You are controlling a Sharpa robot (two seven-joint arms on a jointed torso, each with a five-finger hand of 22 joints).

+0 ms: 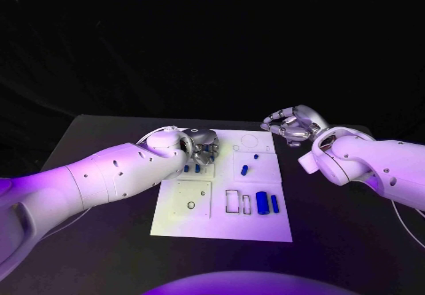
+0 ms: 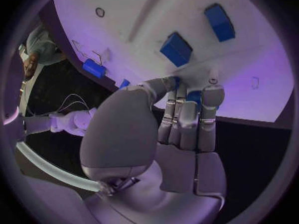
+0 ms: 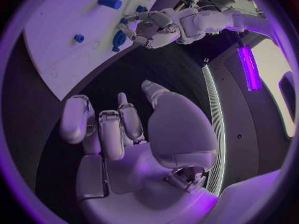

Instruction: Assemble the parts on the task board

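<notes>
— Nearest us, the task board (image 1: pixel 222 224) lies flat on the table (image 1: pixel 354 239); we note blue parts (image 1: pixel 262 201) near its right edge.

— The left hand (image 1: pixel 200 146) is held fingers-down over its far-left corner; whether it grips, we cannot tell. The right hand (image 1: pixel 292 126) hovers beyond the far-right corner, curled, empty.

The table (image 1: pixel 106 246) is seen as matt black, smooth. The task board (image 1: pixel 222 224) is seen as flat white plastic, matt. The parts (image 1: pixel 262 202) are seen as smooth blue plastic. Both arms are covered in glossy white shells; the left hand (image 1: pixel 202 146) and right hand (image 1: pixel 293 125) are finished in silvery metal.
</notes>
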